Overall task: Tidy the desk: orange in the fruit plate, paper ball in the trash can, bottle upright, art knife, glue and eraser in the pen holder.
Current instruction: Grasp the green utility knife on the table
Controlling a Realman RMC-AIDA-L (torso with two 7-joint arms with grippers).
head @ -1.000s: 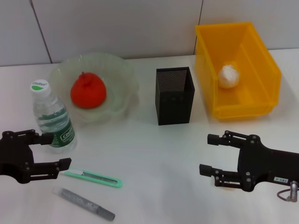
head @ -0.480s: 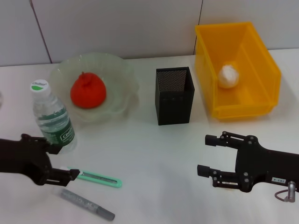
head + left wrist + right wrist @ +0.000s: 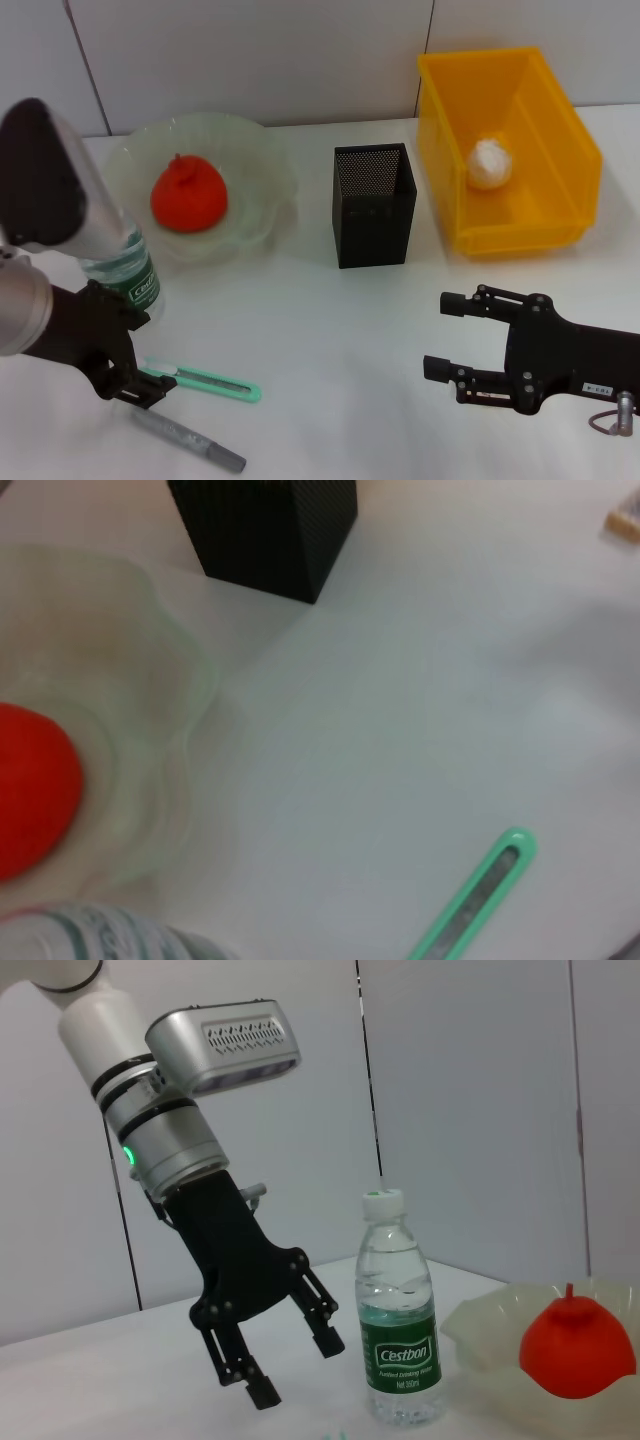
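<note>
The left gripper (image 3: 140, 385) hung with fingers apart, tilted down above the slim mint-green art knife (image 3: 205, 381), seemingly to grasp it; the right gripper (image 3: 455, 335) rested spread, idle.

A lab test bench: bare white table (image 3: 330, 330) against plain grey panelled wall (image 3: 250, 50).

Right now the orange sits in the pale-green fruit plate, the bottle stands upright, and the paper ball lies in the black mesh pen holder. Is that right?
Not quite. The head view shows the paper ball in the yellow trash can, not the pen holder. The orange does sit in the fruit plate, and the bottle stands upright.
</note>
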